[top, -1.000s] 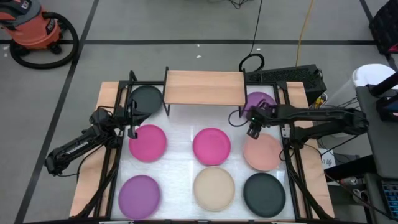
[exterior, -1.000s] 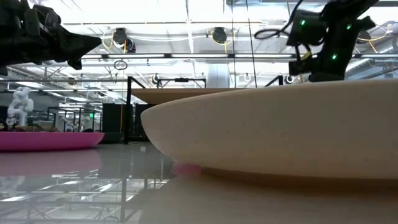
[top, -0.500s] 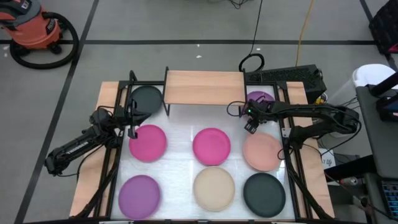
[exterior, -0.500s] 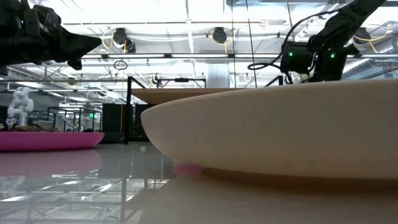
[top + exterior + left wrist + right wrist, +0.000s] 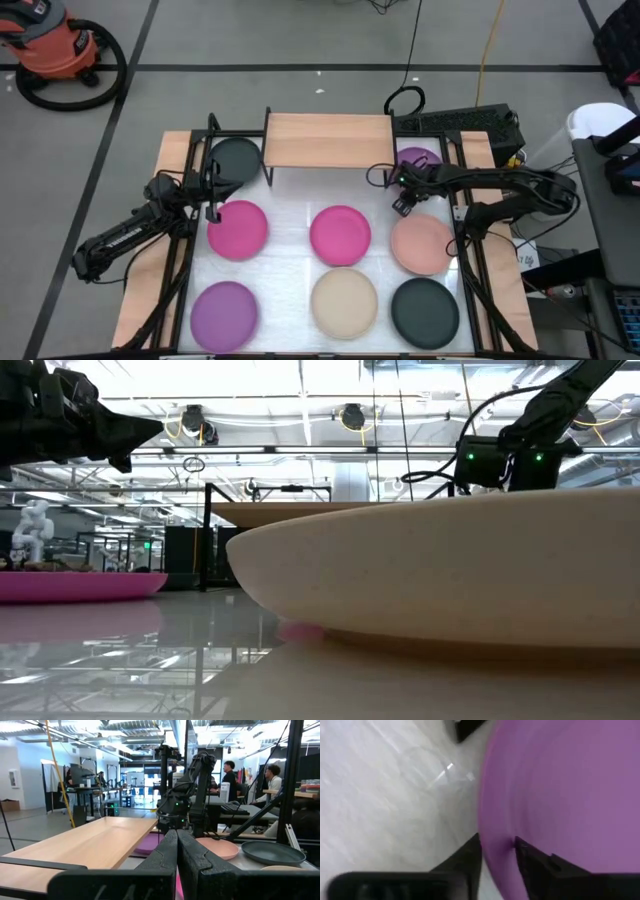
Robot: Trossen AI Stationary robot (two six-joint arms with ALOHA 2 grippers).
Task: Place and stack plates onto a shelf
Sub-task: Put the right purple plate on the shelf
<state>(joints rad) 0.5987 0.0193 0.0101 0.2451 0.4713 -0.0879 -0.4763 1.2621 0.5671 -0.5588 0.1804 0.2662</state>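
Observation:
The light wood shelf (image 5: 328, 140) stands at the table's far middle. Eight plates lie flat on the white table: dark grey (image 5: 237, 160), purple (image 5: 420, 160), two magenta (image 5: 237, 228) (image 5: 340, 235), salmon (image 5: 422, 243), purple (image 5: 224, 310), beige (image 5: 344, 303), dark grey (image 5: 424, 310). My right gripper (image 5: 403, 200) is at the near-left rim of the far purple plate (image 5: 560, 795) and closing on it. My left gripper (image 5: 212, 195) is shut and empty, between the far dark grey plate and the left magenta plate. My right gripper has the far purple plate's rim (image 5: 496, 851) between its two fingers, one finger (image 5: 470, 857) outside the plate and one (image 5: 532, 857) over its inner side. The fingers come from above, pointing down. The plate lies on the table, as far as the high view shows.
Black frame rails (image 5: 185, 250) (image 5: 465, 260) run along both sides of the table. A black leg of the shelf (image 5: 380, 185) stands close to my right gripper. People sit and stand beyond the table in the left wrist view (image 5: 230, 775).
My right gripper has gone down and a little toward the table's left edge, onto the rim of the far purple plate. The plates lie where they were.

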